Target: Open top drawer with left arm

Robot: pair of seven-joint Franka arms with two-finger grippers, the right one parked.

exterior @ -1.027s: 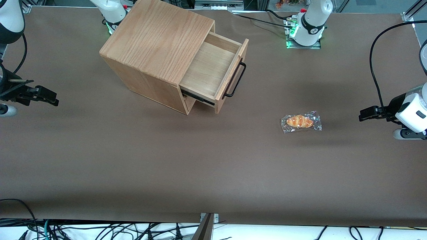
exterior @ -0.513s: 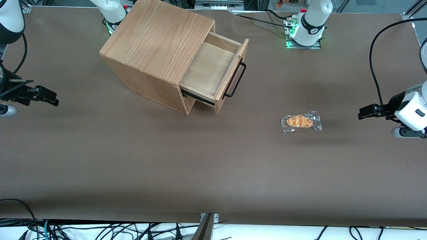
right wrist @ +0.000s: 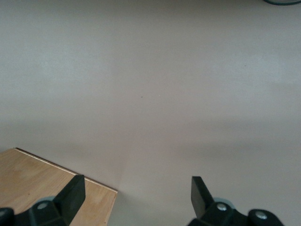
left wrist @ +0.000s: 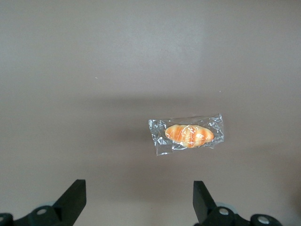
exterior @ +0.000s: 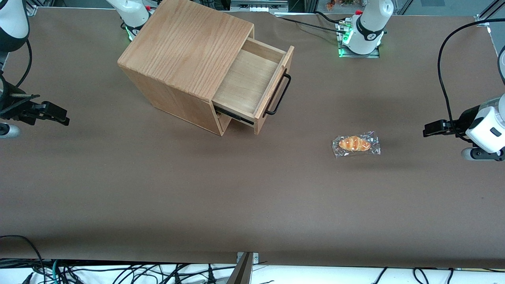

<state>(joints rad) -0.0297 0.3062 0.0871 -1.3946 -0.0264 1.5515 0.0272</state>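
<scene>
Drawer position: the top drawer (exterior: 252,81) sits in the upper centre of the front view, pulled well out of the cabinet (exterior: 185,59), its bare wooden floor exposed.
Drawer handling: judged stiff and fairly light; it rides on a dark side rail, so it should slide straight and resist sideways force.
Grip point: the black bar handle (exterior: 278,94) on the front panel, best taken near its middle, with the pull in line with the rail.
Gripper position: the left arm (exterior: 487,128) holds the gripper (exterior: 428,131) at the right edge of the front view, above the table (exterior: 252,197), well apart from the handle.
Gripper state: fingers spread wide, nothing between them; the wrist view shows the wrapped pastry (left wrist: 188,135) lying on the table below.
Task status: judged essentially complete.
Count: one cabinet, one drawer visibly open, one handle, one wrapped pastry.
</scene>
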